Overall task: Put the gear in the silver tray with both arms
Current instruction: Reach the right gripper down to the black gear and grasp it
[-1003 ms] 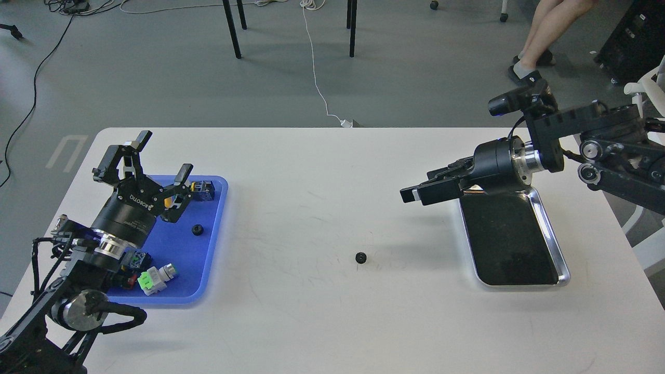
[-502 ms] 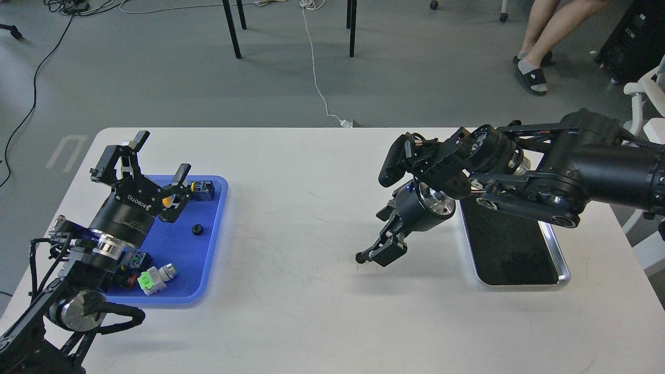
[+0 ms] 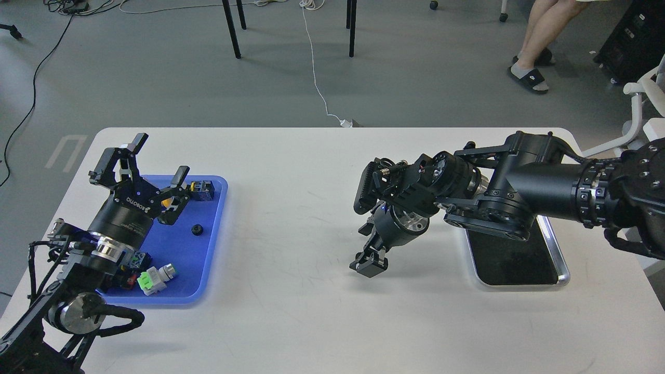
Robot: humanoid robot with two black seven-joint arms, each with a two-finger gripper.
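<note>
Grey floor [image 3: 156,78] filling upper frame; black chair legs [image 3: 234,28] standing top centre; white cable [image 3: 316,78] trailing toward white table [image 3: 311,322].

You are looking at a robotics lab or test room: a plain white table [image 3: 311,311] stands on a grey floor [image 3: 156,78] with loose cables [image 3: 317,78] trailing across it. At the far right, a seated person's legs [image 3: 540,36] and a black equipment case [image 3: 636,39] show.
</note>
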